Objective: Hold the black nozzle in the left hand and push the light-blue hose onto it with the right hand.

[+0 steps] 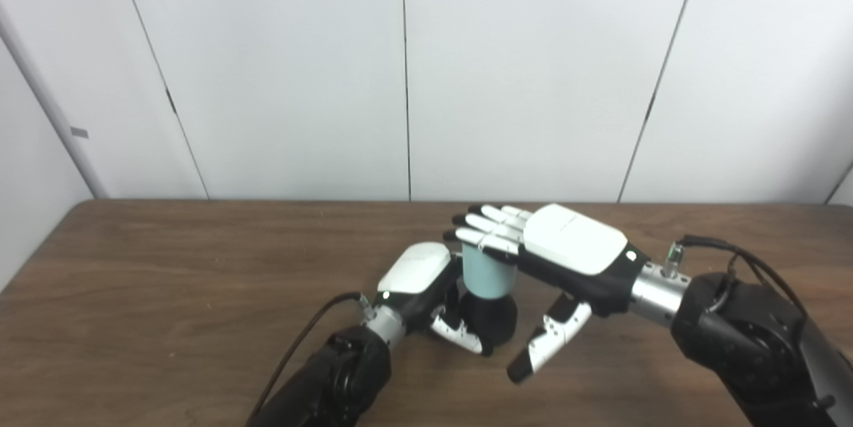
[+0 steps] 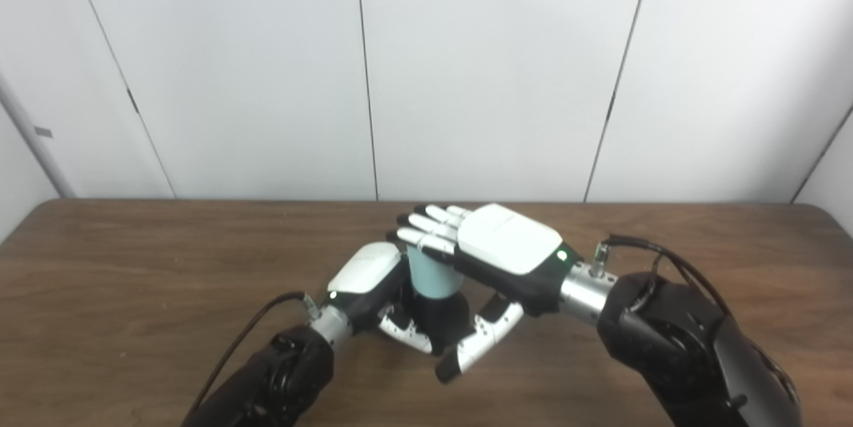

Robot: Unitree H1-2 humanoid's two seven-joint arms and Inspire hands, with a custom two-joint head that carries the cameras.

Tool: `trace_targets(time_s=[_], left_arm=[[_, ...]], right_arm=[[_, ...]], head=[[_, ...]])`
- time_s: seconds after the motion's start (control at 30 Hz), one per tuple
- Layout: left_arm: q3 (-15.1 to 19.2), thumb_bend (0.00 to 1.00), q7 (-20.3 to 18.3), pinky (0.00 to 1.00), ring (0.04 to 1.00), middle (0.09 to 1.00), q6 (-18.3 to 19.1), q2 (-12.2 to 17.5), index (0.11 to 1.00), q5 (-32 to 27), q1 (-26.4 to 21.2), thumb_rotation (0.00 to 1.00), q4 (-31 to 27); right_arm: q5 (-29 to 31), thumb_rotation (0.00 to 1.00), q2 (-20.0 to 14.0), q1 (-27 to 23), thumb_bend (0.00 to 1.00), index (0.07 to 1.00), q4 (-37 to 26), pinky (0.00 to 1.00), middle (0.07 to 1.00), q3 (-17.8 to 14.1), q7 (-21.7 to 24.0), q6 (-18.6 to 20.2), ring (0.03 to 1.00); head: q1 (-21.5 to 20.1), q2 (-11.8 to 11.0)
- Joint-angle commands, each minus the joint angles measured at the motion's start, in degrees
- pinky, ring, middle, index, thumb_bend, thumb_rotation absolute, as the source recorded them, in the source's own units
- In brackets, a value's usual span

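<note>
We saw the light-blue hose [image 1: 488,272] upright on the black nozzle [image 1: 492,318], which the left hand [image 1: 426,284] gripped on the bench [image 1: 166,294]. The right hand [image 1: 566,254] lay open, fingers [image 1: 490,227] flat on the hose top. In the right eye view its thumb overlapped the nozzle; in the left eye view it stood apart.

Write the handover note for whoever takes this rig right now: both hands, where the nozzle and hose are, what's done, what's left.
Left hand: shut on the black nozzle, holding it on the table.
Right hand: open, fingers laid flat over the top of the light-blue hose, thumb hanging free to the side.
Hose stands upright directly on the nozzle, the two touching.
Done: nozzle gripped, hose placed on it.
Left: how far the hose is seated cannot be seen; likely press down further, check the joint, then lift the right hand away.
</note>
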Motion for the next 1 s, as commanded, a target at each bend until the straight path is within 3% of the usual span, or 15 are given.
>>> trace_targets(time_s=[0.0,0.23,0.5,0.97], left_arm=[[-1.76,0.52,-4.00,0.29,0.343,0.412,2.01,1.49,0.485,2.91,2.06,0.00,1.78],[-1.68,0.52,-3.97,0.31,0.354,0.413,1.79,1.73,0.486,2.86,2.20,0.00,1.93],[-1.08,0.52,-4.32,0.31,0.362,0.413,1.75,2.24,0.489,2.20,2.65,0.00,1.30],[-0.59,0.53,-5.07,0.32,0.364,0.428,1.86,2.49,0.486,2.05,2.32,0.00,1.12]], right_arm=[[2.49,0.85,0.62,0.20,0.74,0.973,0.44,0.93,1.000,1.23,1.59,0.23,0.990],[3.80,0.83,0.45,-1.44,0.74,0.973,0.56,0.93,1.000,1.74,2.07,0.60,0.987],[5.25,0.83,-2.30,0.13,0.74,0.972,0.27,0.93,1.000,0.63,1.16,-0.17,0.985],[2.58,0.85,-4.95,1.59,0.74,0.943,-0.90,0.92,0.977,-0.25,0.06,-0.85,0.962]], head=[[0.07,0.02],[0.31,0.33],[0.20,0.60],[0.11,1.14]])
